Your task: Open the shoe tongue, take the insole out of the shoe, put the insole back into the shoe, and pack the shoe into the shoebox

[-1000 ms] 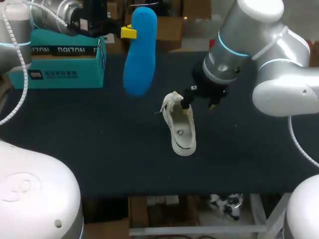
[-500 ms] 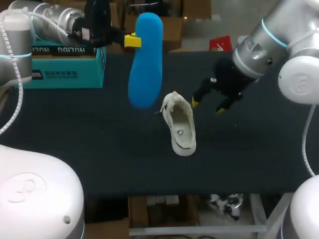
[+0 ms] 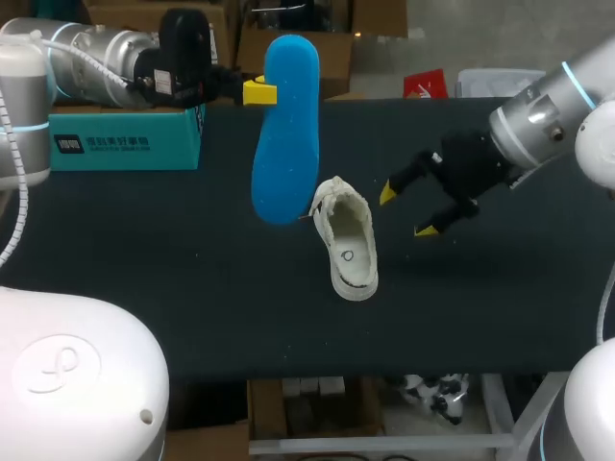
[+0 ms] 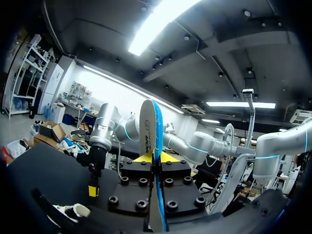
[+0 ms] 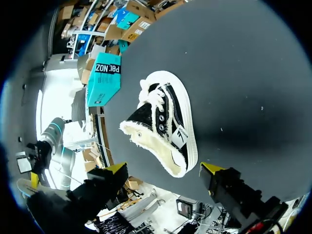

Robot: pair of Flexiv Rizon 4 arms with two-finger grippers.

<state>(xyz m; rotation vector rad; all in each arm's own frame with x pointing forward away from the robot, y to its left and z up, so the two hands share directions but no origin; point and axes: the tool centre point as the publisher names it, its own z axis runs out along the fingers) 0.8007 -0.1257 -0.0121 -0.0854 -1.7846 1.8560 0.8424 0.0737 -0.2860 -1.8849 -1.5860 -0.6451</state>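
Leftmost, the teal shoebox (image 3: 125, 134) sits at the dark worktop's (image 3: 192, 279) far corner. Beside it, the left hand (image 3: 258, 92) pinches the blue insole (image 3: 286, 134), held above the worktop. The black-and-white shoe (image 3: 348, 240) rests mid-worktop, and the right hand (image 3: 406, 213) hovers nearby, fingers spread.

— Any writing on the table?
— White letters run along the shoebox (image 3: 125, 144) side, far left, with a small dark label (image 3: 69, 145) near its left end.
— And the shoe (image 5: 163, 122)?
— A white tag (image 5: 180, 138) with a dark mark, too small to read.
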